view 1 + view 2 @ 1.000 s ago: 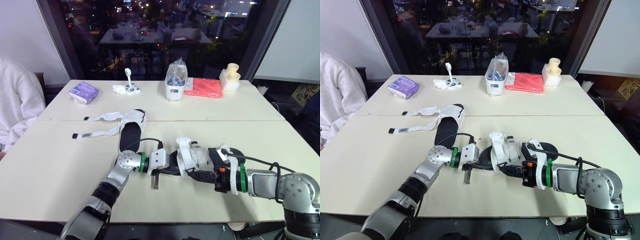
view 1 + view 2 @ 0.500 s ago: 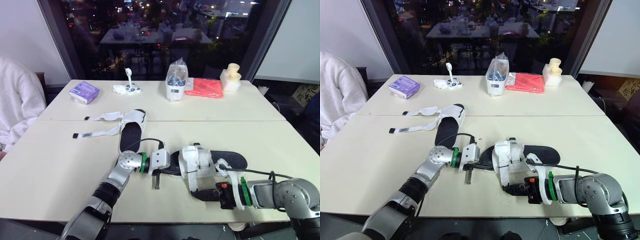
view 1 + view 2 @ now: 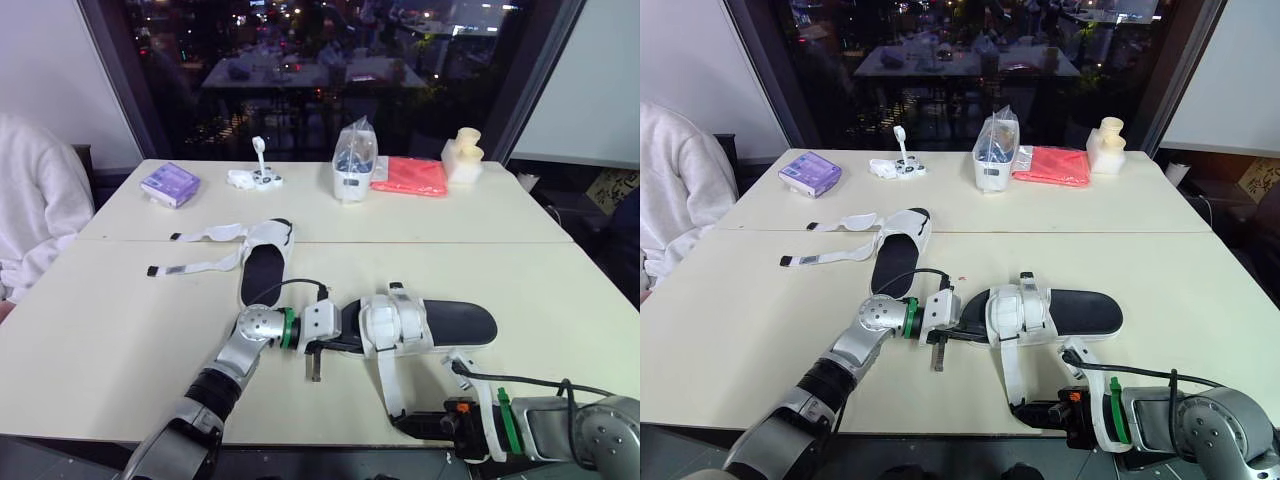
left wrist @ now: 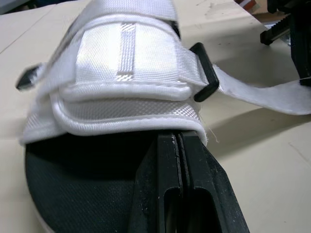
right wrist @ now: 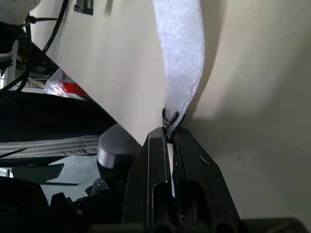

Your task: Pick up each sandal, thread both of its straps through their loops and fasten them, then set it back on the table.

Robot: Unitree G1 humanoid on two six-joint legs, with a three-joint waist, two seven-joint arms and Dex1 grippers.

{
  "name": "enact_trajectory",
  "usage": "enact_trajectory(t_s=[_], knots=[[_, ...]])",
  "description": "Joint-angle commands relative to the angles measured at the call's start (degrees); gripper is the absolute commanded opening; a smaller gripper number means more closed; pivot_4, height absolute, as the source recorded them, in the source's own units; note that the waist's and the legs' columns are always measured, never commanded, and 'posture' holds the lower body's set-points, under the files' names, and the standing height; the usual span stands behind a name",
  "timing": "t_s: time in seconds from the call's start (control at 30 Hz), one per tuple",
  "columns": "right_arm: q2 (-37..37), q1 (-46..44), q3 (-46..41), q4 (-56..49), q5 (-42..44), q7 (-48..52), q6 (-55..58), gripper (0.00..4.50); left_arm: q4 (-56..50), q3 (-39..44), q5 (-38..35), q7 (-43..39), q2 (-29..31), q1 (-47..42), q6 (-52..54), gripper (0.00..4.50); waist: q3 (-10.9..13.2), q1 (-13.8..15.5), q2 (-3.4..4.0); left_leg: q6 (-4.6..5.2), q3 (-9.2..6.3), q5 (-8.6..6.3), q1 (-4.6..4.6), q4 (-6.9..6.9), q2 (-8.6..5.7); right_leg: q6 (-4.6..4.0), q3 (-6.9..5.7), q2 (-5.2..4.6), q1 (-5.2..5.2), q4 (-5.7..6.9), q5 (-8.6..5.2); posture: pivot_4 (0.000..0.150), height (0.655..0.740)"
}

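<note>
A black-soled sandal point(image 3: 452, 322) with white straps lies flat on the near part of the table point(image 3: 120, 340). My left gripper point(image 3: 343, 338) is shut, its tips resting on top of the sole at the toe opening. One white strap point(image 3: 388, 378) runs through a black loop point(image 4: 204, 77) and stretches toward the table's near edge. There my right gripper point(image 3: 402, 421) is shut on the strap's tip point(image 5: 171, 120). The second sandal point(image 3: 262, 266) lies further back on the left, its two straps point(image 3: 200, 250) spread out loose.
Along the far side stand a purple box point(image 3: 167, 184), a small white gadget point(image 3: 253, 177), a clear bag in a white tub point(image 3: 350, 165), a red cloth point(image 3: 408, 175) and a cream object point(image 3: 461, 155). A person's white sleeve point(image 3: 30, 210) is at the left edge.
My right gripper has drawn back to the near table edge, pulling the strap out long through its loop. The sandal's heel now lies uncovered. The left gripper has kept its place.
</note>
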Motion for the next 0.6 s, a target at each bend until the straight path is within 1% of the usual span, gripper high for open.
enact_trajectory(t_s=[0.03,0.17,0.33,0.43,0.53,0.6], knots=[[-1.1,1.6,-1.5,-3.4,1.4,-0.6,0.0,0.02,-0.2,-1.3,0.5,-0.3,-0.3,0.6,0.5,0.0,0.0,0.0,0.0,0.0,0.0,0.0,0.0,0.0,0.0,0.0,0.0,0.0,0.0,0.0,0.0,0.15,0.74],[-2.3,1.7,-5.7,-6.4,3.6,-1.3,-1.2,0.02,0.0,-1.4,0.7,-0.4,-0.3,0.7,0.3,0.0,0.0,-0.1,-0.01,0.0,0.01,0.0,-0.01,0.0,-0.01,0.01,0.0,0.0,0.0,-0.02,0.0,0.15,0.74],[-5.8,-0.9,-10.6,-9.6,10.1,-1.8,-2.2,0.02,0.4,-1.6,0.9,-0.4,-0.3,0.7,0.1,0.0,0.0,-0.1,-0.01,0.0,0.01,0.0,-0.01,0.0,-0.01,0.0,0.0,0.0,0.0,-0.03,0.0,0.15,0.74],[-9.8,-4.7,-12.9,-9.3,17.0,-2.6,-3.1,0.02,0.8,-1.6,0.9,-0.5,-0.4,0.5,-0.1,0.0,0.0,-0.1,-0.01,0.0,0.0,0.0,-0.01,0.0,-0.01,0.0,0.0,0.0,0.01,-0.03,0.0,0.15,0.74],[-13.6,-7.7,-13.0,-7.9,22.4,-4.1,-4.5,0.02,1.2,-1.6,1.0,-0.5,-0.5,0.2,-0.3,0.0,0.0,0.0,-0.03,0.0,0.0,0.0,-0.01,0.01,-0.01,0.0,0.0,-0.01,0.02,-0.03,0.0,0.15,0.74],[-16.9,-11.6,-12.1,-6.1,25.4,-4.6,-5.6,0.02,1.6,-1.5,1.1,-0.6,-0.6,-0.2,-0.5,0.0,0.0,0.1,-0.03,0.0,-0.01,0.0,-0.01,0.01,-0.01,0.0,0.0,-0.01,0.03,-0.05,0.0,0.15,0.74]])
